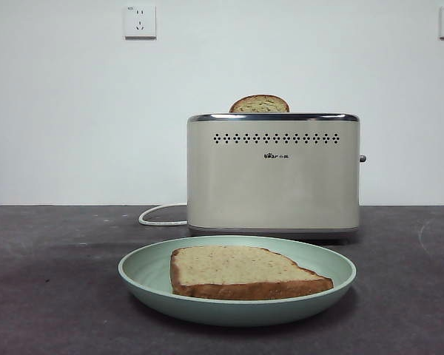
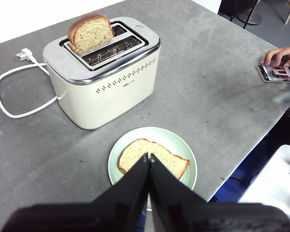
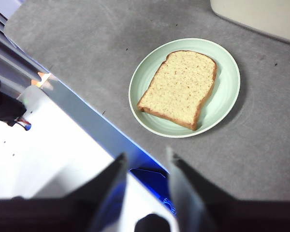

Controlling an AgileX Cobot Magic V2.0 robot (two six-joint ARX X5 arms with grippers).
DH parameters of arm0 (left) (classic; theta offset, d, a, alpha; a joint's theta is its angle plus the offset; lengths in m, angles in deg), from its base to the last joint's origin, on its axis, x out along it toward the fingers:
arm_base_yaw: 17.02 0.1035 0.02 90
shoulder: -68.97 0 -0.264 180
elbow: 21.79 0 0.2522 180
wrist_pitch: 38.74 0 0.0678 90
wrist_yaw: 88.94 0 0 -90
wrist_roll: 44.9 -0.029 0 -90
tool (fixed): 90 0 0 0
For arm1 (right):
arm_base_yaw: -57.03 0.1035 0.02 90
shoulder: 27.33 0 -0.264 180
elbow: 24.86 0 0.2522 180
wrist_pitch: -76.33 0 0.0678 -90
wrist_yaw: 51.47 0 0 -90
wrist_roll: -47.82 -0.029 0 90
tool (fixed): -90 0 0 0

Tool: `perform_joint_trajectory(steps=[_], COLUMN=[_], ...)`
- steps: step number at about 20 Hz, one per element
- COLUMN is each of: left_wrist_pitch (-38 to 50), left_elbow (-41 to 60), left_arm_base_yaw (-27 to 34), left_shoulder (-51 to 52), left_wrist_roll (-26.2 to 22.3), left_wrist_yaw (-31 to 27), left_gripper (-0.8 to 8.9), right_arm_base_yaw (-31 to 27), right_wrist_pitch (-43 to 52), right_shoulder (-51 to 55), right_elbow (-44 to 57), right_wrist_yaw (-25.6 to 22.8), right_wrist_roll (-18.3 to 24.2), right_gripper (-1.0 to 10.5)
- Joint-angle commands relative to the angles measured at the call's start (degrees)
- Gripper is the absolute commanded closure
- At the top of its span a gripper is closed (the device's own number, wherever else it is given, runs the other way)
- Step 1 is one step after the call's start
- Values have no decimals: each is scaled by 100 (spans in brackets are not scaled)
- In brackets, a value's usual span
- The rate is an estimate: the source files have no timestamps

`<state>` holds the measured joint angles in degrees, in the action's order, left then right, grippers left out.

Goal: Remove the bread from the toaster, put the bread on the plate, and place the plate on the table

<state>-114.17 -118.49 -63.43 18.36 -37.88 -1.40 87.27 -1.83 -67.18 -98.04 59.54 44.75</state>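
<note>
While the slice of bread lies flat in the middle of the plate, neither arm touches anything. The bread is tan and finely speckled, with a brown crust running round its edge; the right wrist view shows its rounded top and its straight bottom edge. It rests wholly inside the raised rim. The plate is round, shallow and pale mint green, narrower than the toaster, and it sits on the dark grey desk just in front of the toaster, apart from it.

The toaster is boxy and cream, with a chrome top rim, two rows of small black holes and a small logo on its face. A second slice, narrower and domed, stands upright in one of its two slots; the other slot shows only its wire grille. A white cord loops from the toaster across the desk to a plug.

The left gripper hangs above the near edge of the plate, its jaws pressed together with nothing between them. The right gripper hangs off the desk's edge, near the plate, its jaws apart and empty.

At the far corner of the desk a person's hand rests by a phone.
</note>
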Motion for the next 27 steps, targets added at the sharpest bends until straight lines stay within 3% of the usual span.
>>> perform_joint_trajectory(steps=[1, 15, 19, 20, 23, 27], left_wrist_pitch=[24, -188, -796, -920, -1021, -879], left_elbow=[15, 15, 15, 15, 15, 15], left_arm_base_yaw=[-15, -11, -11, -9, -9, -7], left_shoulder=[15, 13, 13, 13, 13, 13], left_wrist_roll=[-68, -68, -94, -415, -472, -291], left_wrist_yaw=[-20, -31, -31, -393, -1305, -1563], left_gripper=[818, 818, 818, 817, 817, 817], right_arm_base_yaw=[22, 20, 20, 20, 20, 20], right_wrist_pitch=[-214, -511, -511, -511, -511, -511], right_shoulder=[103, 90, 90, 90, 90, 90], right_elbow=[11, 11, 11, 11, 11, 11], right_wrist_yaw=[9, -37, -37, -37, -37, -37], right_wrist_roll=[52, 42, 42, 39, 39, 39], right_gripper=[959, 943, 942, 942, 943, 942])
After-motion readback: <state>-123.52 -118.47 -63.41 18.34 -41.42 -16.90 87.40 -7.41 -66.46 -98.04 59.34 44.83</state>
